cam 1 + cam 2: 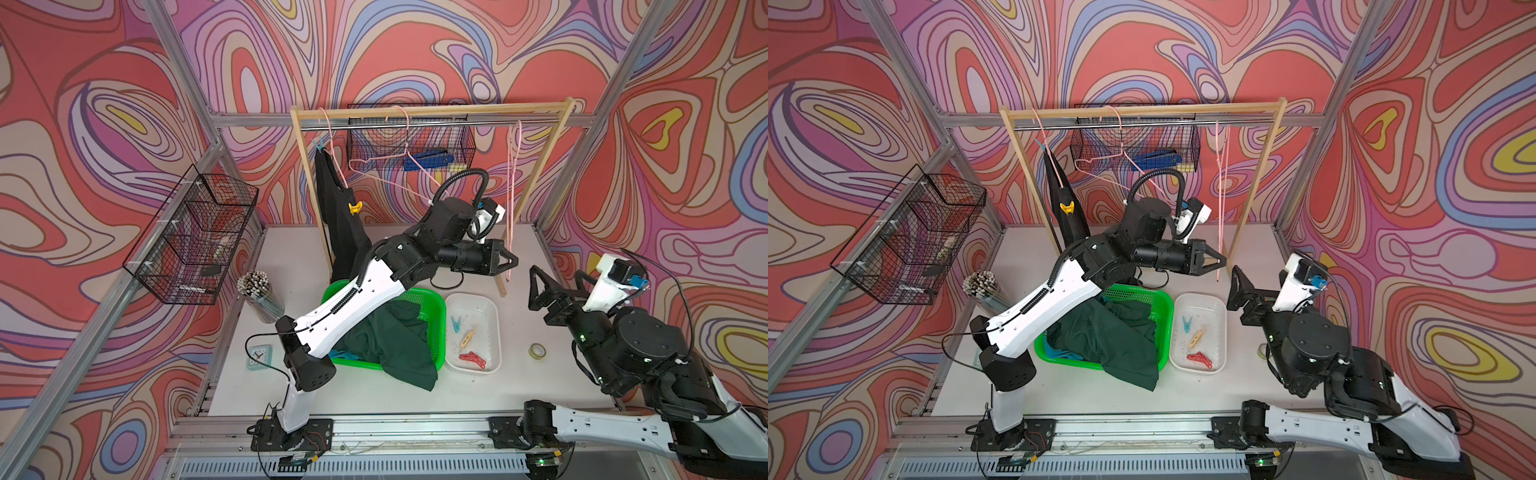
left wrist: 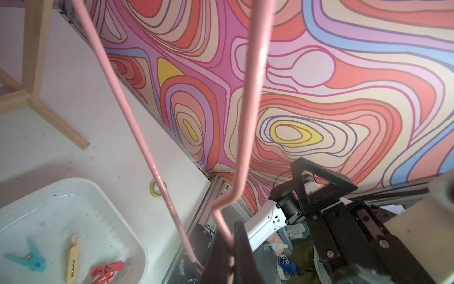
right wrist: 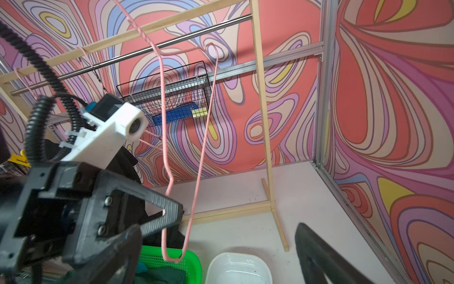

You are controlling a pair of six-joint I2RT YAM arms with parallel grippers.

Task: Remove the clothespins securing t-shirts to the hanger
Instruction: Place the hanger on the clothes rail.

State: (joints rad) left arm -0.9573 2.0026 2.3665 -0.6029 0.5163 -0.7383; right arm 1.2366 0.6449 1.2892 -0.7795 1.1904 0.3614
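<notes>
My left gripper is shut on the lower wire of a bare pink hanger at the rack's right end. My right gripper stands open and empty just right of it, above the table. On the left hanger hangs a black t-shirt, pinned by a light blue clothespin and a yellow clothespin. A dark green t-shirt lies over a turquoise one in the green basket. Blue, beige and red clothespins lie in the white tray.
The wooden rack also carries a bare middle hanger. Wire baskets hang on the back wall and the left wall. A pencil jar, a small clock and a tape roll stand on the table.
</notes>
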